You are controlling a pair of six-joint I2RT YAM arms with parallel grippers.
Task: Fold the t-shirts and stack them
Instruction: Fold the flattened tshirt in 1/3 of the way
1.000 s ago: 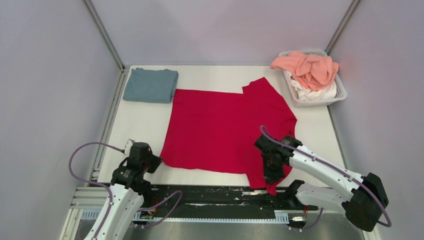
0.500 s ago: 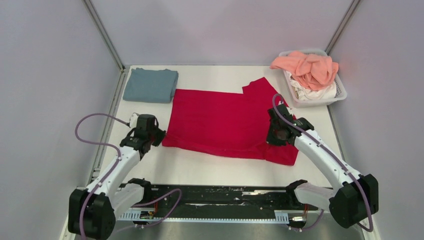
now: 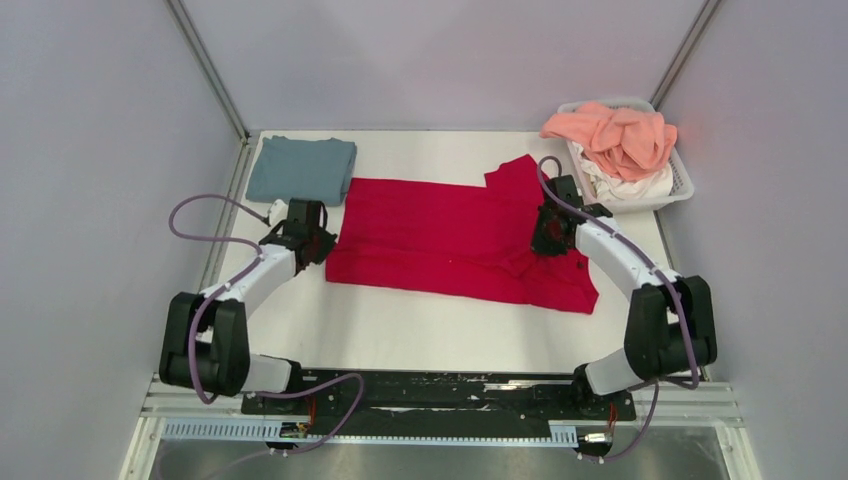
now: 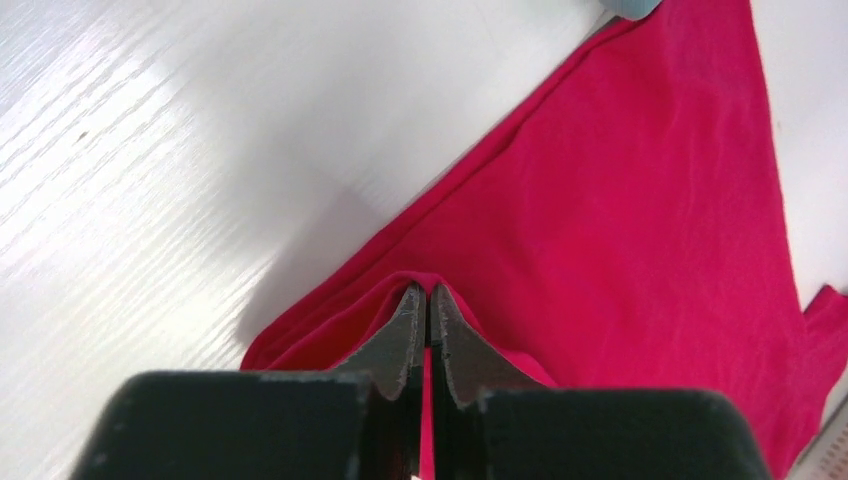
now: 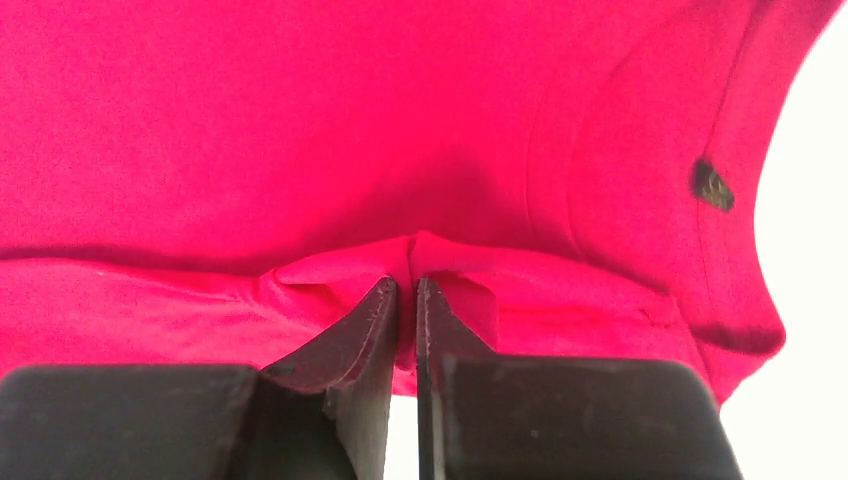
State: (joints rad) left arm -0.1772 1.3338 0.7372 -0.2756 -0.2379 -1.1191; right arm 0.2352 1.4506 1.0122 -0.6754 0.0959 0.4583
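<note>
Nearest the arm bases, at the bottom of the overhead view, runs a strip of white surface [image 3: 420, 330] with nothing lying on it. Just beyond it, across the middle of the frame, lies the red t-shirt [image 3: 440, 235], spread as a wide band with its near part doubled back over itself. One sleeve points toward the upper right.

The left hand [image 3: 320, 243] sits at the band's left end. In its wrist view the left hand [image 4: 428, 295] is clenched, fingertips pressed together on a small raised fold of the red t-shirt [image 4: 620, 220], with pale surface [image 4: 150, 150] filling the upper left.

The right hand [image 3: 548, 240] sits on the band's right part, below the sleeve. In its wrist view the right hand [image 5: 407, 285] has its fingers drawn nearly together, only a thin slit between them, grasping a pinched ridge of the red t-shirt [image 5: 300, 120].

Farther back, at upper left, a folded blue-grey t-shirt [image 3: 302, 170] lies just beside the red one's far left corner. At upper right stands a white basket [image 3: 683, 180], heaped with a salmon pink t-shirt [image 3: 615, 135] over a white t-shirt [image 3: 630, 185].
</note>
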